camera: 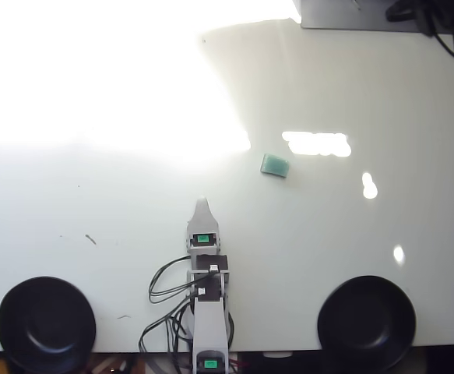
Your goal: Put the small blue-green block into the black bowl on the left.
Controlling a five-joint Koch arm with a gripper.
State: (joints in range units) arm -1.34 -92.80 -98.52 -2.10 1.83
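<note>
Block (275, 165) lying flat on white bench (133, 218), upper right of centre, apart from everything. Gripper (202, 204) lower left of it, empty, only one tip visible; openness unclear. Bowls at bottom left (46, 323) and bottom right (366, 321).

Strong light is flooding the tabletop (351, 93) from its far left corner in the overhead view, blowing that whole area out to pure white and erasing all detail there. Smaller glare patches are glinting toward the right side. The near edge is staying evenly lit, soft shadows are barely showing, and focus is looking slightly soft throughout.
</note>
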